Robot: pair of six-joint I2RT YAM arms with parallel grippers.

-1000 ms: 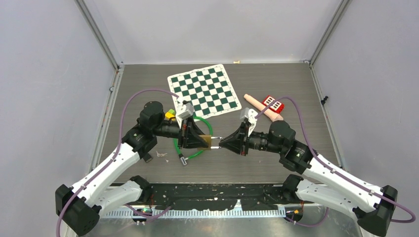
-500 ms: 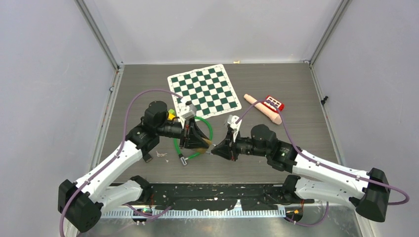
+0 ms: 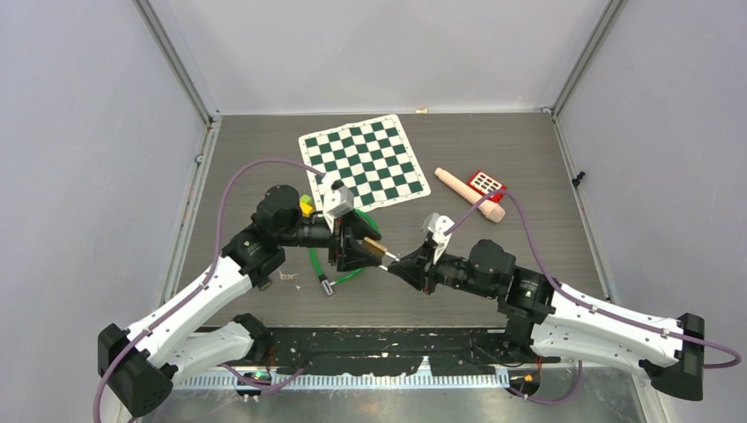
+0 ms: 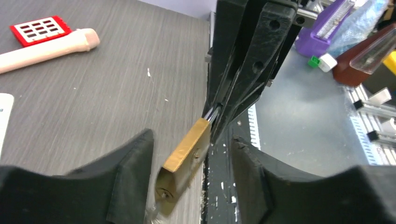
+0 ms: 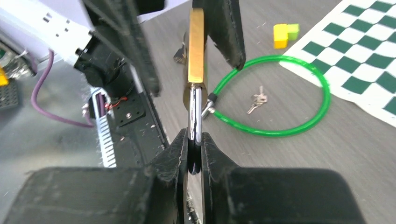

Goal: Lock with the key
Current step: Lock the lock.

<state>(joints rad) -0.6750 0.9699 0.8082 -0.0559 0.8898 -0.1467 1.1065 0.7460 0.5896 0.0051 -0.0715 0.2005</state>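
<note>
A brass padlock (image 3: pixel 373 248) hangs in the air between the two grippers. My right gripper (image 5: pixel 195 135) is shut on its silver shackle (image 5: pixel 195 112) and holds the brass body (image 5: pixel 196 46) out ahead. My left gripper (image 4: pixel 191 140) is open, its fingers on either side of the padlock body (image 4: pixel 184 154) with gaps showing. In the top view the left gripper (image 3: pixel 359 251) and right gripper (image 3: pixel 394 262) meet tip to tip. A small bunch of keys (image 5: pixel 257 100) lies on the table inside a green cable loop (image 5: pixel 299 126).
The green cable (image 3: pixel 317 264) lies under the left gripper. A green-and-white chessboard mat (image 3: pixel 364 163) lies behind. A pink rod (image 3: pixel 469 194) and a red grid piece (image 3: pixel 485 182) are at the right. A yellow-green block (image 3: pixel 305 204) sits by the left wrist. A black strip (image 3: pixel 370 352) runs along the near edge.
The right arm pushed left towards the left gripper, then drew back to the right. The padlock now sits tilted between the grippers. The left wrist has turned slightly.
</note>
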